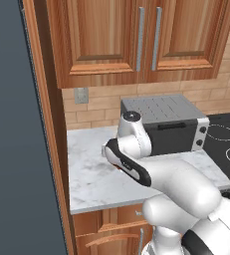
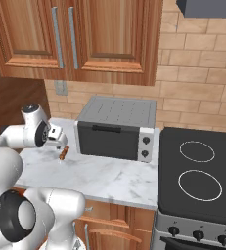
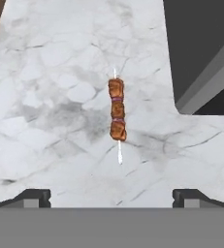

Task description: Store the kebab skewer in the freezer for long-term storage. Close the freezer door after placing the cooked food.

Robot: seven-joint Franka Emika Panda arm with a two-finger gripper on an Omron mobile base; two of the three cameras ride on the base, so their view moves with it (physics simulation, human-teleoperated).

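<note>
Hand view, nearest first: the end effector [image 3: 111, 196] shows two dark fingertips [image 3: 33, 197] at the bottom, spread wide apart with nothing between them. Just beyond them, on the white marble counter [image 3: 45, 121], lies one kebab skewer [image 3: 117, 116]: three reddish-brown chunks on a thin pale stick, lying flat and pointing away from the hand, its bare ends sticking out both ways. It sits roughly midway between the fingertips and clear of them. Further off to the right is the dark front and grey edge of one toaster oven [image 3: 205, 72].

In the right base view the end effector [image 2: 57, 134] hangs low over the left part of the counter [image 2: 109, 180], and the kebab skewer [image 2: 63, 154] lies just below and beside it, near the left front corner of the toaster oven [image 2: 117, 134]. The oven has two knobs [image 2: 145, 147] on its right panel. To the right is the black stovetop [image 2: 197, 176] with two ring burners marked on it; three stove knobs [image 2: 197, 235] line its front. Behind, one wall outlet [image 2: 60, 87] sits on the brick backsplash, and two wooden upper cabinet doors [image 2: 75, 34] hang above, each with one silver handle.

In the left base view the arm bends over the counter [image 1: 91, 174], hiding the skewer. One slate-grey freezer [image 1: 14, 124] panel stands along the left edge, well apart from the skewer's spot.
</note>
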